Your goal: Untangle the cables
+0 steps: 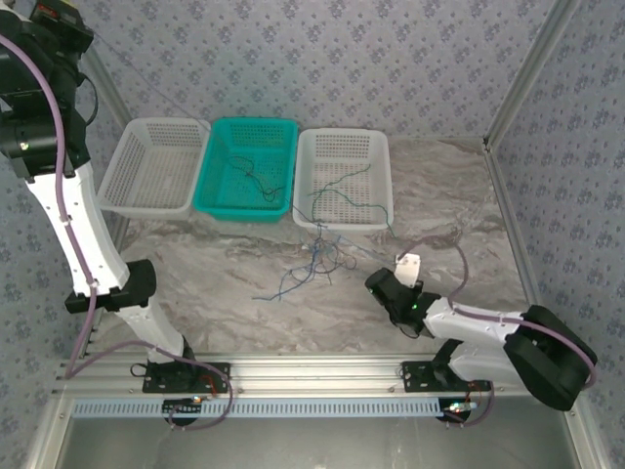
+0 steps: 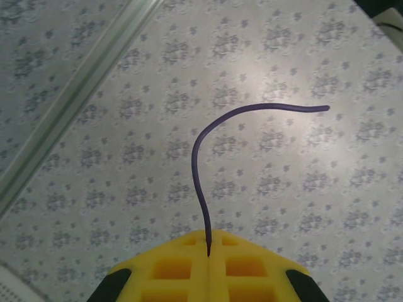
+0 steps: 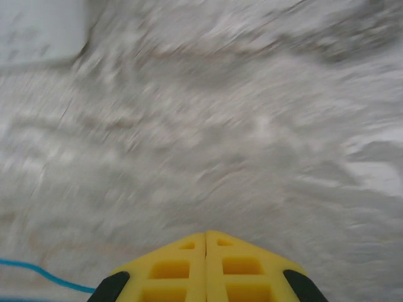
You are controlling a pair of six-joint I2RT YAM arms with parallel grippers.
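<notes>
Clenched on a blue cable, the right gripper (image 3: 206, 238) sits lower right of the tangled cables (image 1: 314, 262); the left gripper (image 2: 208, 239) pinches a purple cable (image 2: 196, 148) aloft.

Thin cables, part tangled, part in baskets.
A loose tangle of blue and dark cables (image 1: 317, 262) lies mid-frame on the table (image 1: 215, 283) in the top view. A dark cable (image 1: 256, 176) curls in the teal basket (image 1: 217, 195); a green cable (image 1: 347, 200) loops in the white basket (image 1: 379, 147) right of it. In the left wrist view a dark purple cable (image 2: 200, 157) rises from between the pinched yellow fingers (image 2: 170, 270), bending right. A blue cable (image 3: 38, 272) crosses the right wrist view's lower left corner.
</notes>
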